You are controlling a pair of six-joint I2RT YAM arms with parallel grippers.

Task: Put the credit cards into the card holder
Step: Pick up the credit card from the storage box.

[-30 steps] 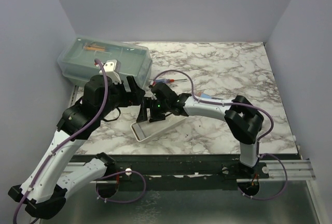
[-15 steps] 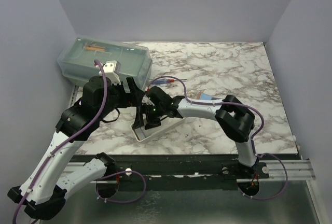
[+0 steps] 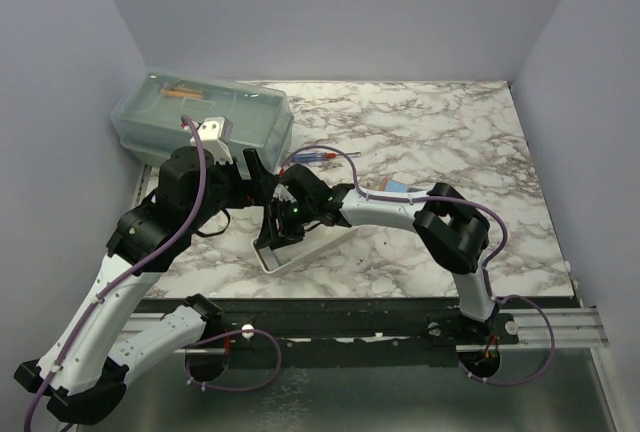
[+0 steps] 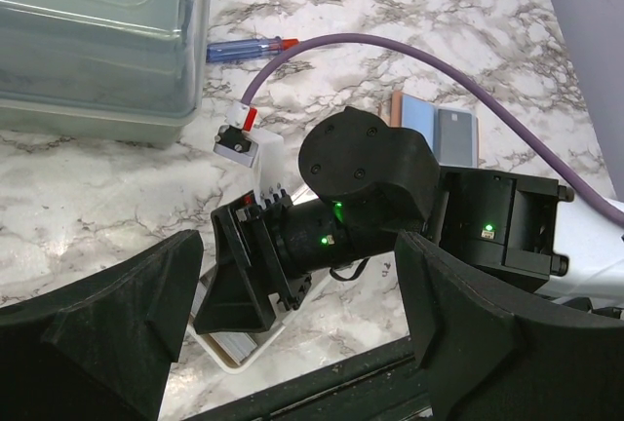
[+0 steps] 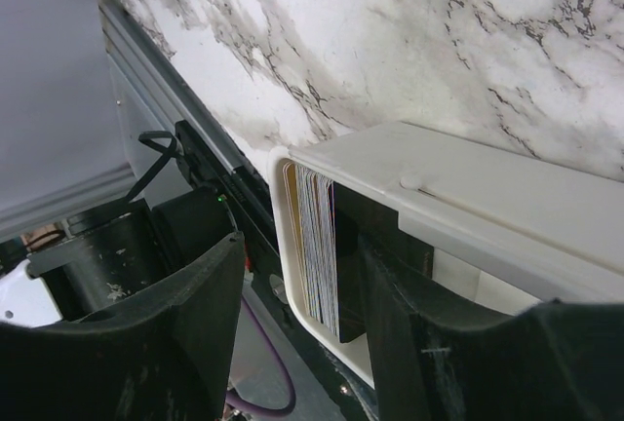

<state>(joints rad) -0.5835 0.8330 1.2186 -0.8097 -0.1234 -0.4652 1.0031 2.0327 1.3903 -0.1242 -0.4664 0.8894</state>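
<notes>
The right hand [image 5: 297,328] is open, its fingers straddling the credit cards [image 5: 317,246], which stand on edge at the 7 o'clock end of the white tray [image 5: 468,197]. The left hand [image 4: 297,314] hovers above, spread wide and empty. The card holder [image 3: 398,186] lies on the counter [image 3: 450,132] at the tray's 2 o'clock.

Credit cards [image 5: 317,246]: thin stack, pale and blue-grey edges, standing on edge against the end wall of the white tray [image 5: 468,197]. Card holder [image 4: 398,107]: tan-brown, flat on the marble tabletop [image 4: 468,12], toward 2 o'clock of the tray, partly hidden. Two blue-grey cards [image 4: 454,133] lying on it.
</notes>
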